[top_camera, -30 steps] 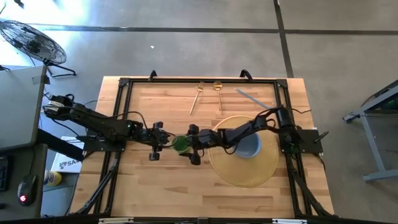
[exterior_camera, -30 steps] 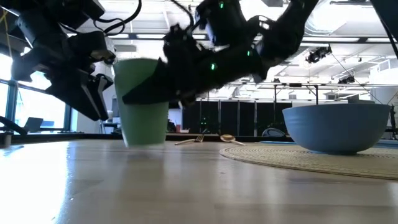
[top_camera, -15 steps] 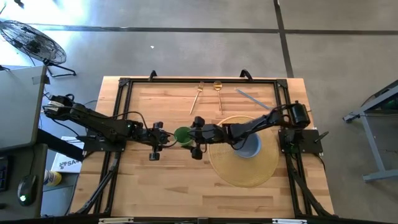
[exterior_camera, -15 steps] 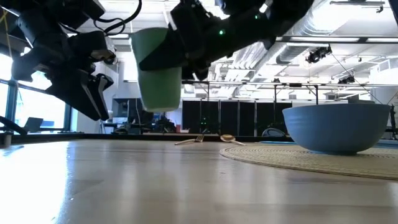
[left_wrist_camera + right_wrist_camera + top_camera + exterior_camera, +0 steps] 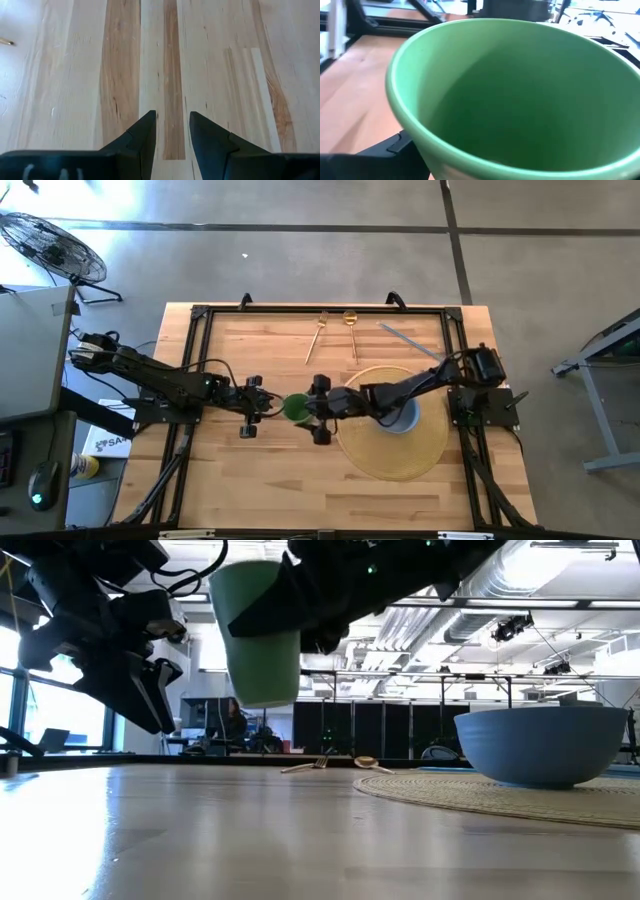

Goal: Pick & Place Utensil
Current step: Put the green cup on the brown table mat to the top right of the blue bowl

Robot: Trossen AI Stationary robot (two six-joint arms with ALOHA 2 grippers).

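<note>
A green cup (image 5: 294,408) is up in the air at mid-table, held by my right gripper (image 5: 308,409), which reaches in from the table's right. In the low view the cup (image 5: 258,635) hangs well above the wood. Its open mouth (image 5: 510,95) fills the right wrist view. My left gripper (image 5: 252,409) waits just left of the cup, open by a narrow gap (image 5: 172,125) over bare wood. A fork (image 5: 317,336), a spoon (image 5: 351,330) and a knife (image 5: 404,339) lie flat near the far edge. My right gripper has the green cup by its side wall below the rim (image 5: 285,600), coming level from the table's right. One dark finger (image 5: 390,147) shows outside the wall; the other is hidden by the cup. The cup is lifted clear and leans slightly.
A blue bowl (image 5: 401,418) stands on a round woven mat (image 5: 385,455) on the right half of the table. A black frame (image 5: 200,315) runs around the table. Bare wood lies toward the near edge and left of centre.
My right gripper has raised the green cup from the table. A second ago the cup stood on the wood; now it hangs clear, a little farther toward the table's right and slightly tipped. The left arm has stayed still.
</note>
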